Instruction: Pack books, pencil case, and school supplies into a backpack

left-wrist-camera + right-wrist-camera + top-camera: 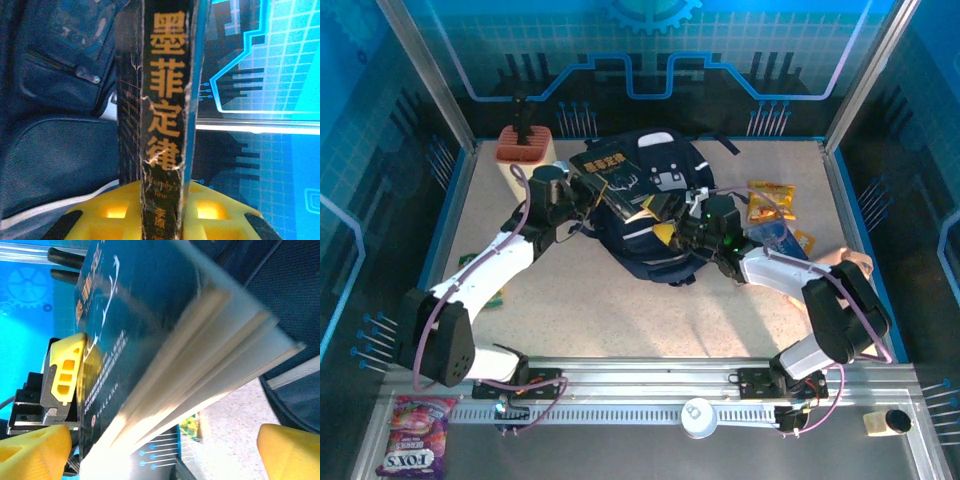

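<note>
Since the book is the whole point, we'll start there. It's one black paperback with gold characters. It's held up at a tilt over the upper-left part of the backpack (635, 250), not lying flat on it as far as we can tell.

The left gripper (162, 215) is clamped down on the book at the spine end, with the yellow fingers squeezing its spine. The right gripper (160, 455) sits over the middle of the backpack with its jaws spread wide. One finger is on each side of the loose page edges, and it isn't pinching anything.

Our read on handling:
- This should be light, but floppy.
- The covers look glossy, so the book will probably slide in the fingers if the squeeze is weak.
- From the right wrist view the page side is already fanning apart, so that's a bad place to grab.
- The spine side is the stiff bit, so take hold there.
- The black spine looks cracked, so go easy on it.

Further out, a holder (525, 150) stands just off the backpack's upper-left corner, and a yellow packet (770, 200) lies on the table (620, 320) to the backpack's right. We can't make out where the backpack's opening is from these views.
</note>
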Motion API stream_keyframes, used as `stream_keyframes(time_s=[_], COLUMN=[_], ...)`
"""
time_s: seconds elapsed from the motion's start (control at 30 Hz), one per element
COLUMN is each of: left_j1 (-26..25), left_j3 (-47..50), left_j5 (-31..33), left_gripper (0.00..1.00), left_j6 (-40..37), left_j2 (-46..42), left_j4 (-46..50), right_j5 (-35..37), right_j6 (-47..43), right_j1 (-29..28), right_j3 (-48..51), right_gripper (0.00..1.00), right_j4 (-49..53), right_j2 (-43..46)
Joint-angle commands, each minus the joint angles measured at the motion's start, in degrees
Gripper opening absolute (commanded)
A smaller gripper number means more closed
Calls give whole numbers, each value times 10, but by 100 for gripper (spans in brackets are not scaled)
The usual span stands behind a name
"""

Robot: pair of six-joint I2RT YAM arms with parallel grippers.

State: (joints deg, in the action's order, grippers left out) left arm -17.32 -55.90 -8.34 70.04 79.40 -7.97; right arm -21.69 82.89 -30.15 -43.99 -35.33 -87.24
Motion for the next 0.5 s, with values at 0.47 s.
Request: stream_keyframes(time_s=[0.47], left_j1=[-24], left_j3=[-29], left_j5=[14], left_gripper=[0], left_j6=[25], left_j2=[7], left_j4=[-71], right_j5=[61], right_j6=[78], right_j1=[-17], right_j3=[-35], right_gripper=[83], right_j4=[-141], right_j2=[-67])
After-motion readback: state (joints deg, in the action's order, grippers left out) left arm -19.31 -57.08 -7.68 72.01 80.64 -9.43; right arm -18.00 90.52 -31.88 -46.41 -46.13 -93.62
